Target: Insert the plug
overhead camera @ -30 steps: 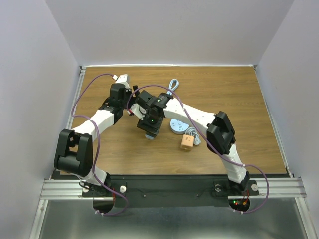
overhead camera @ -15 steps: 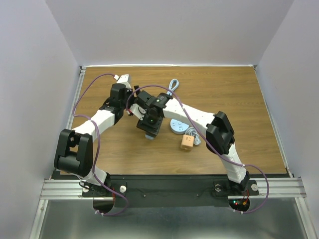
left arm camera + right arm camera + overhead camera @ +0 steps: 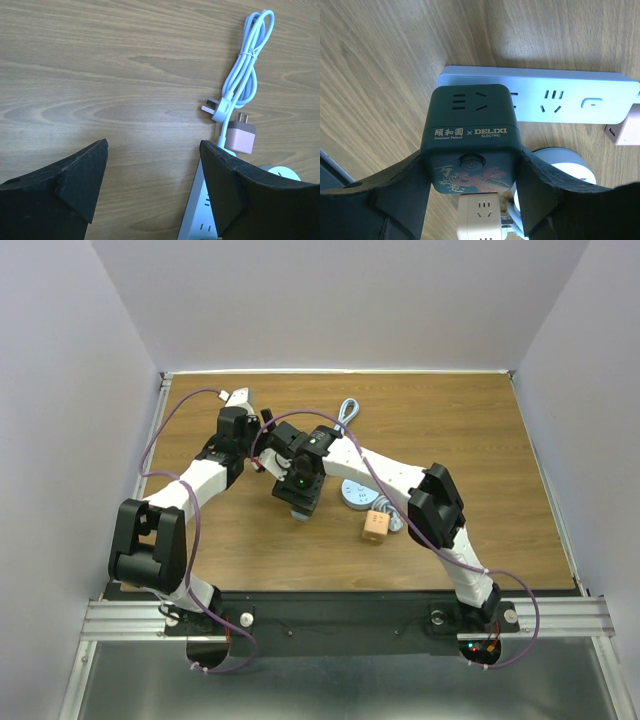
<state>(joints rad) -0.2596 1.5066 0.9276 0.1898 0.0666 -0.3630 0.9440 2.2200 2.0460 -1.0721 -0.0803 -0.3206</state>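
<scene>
The right gripper had the dark green cube adapter pinched between its two fingers, one pad on each side face. The left gripper hung with its fingers spread wide and nothing between them, over bare table. So the right arm was the one on the job here.

The cube sat right over the left end of the pale blue power strip in the right wrist view. I couldn't tell whether it was touching or just above. My read was the alignment step, with the pins not yet home. The pins themselves were hidden, and I took them to be on the far face, turned toward the strip.

The next move called for lining those pins up with one socket's slots. After that came a straight push down with the cube kept level, maybe with the free hand steadying the strip.

As for heading, the cube is as wide as it is long, so it has no real long axis. Its button-and-lettering face looked back at the wrist camera, and its own socket holes were on the face above. Its edges looked squared to the strip, whose length ran straight across that view. A pink adapter was at the strip's far right end.

A round disc and a cream cube lay just beside the strip. The coiled cable lay off beyond it, untouched.
</scene>
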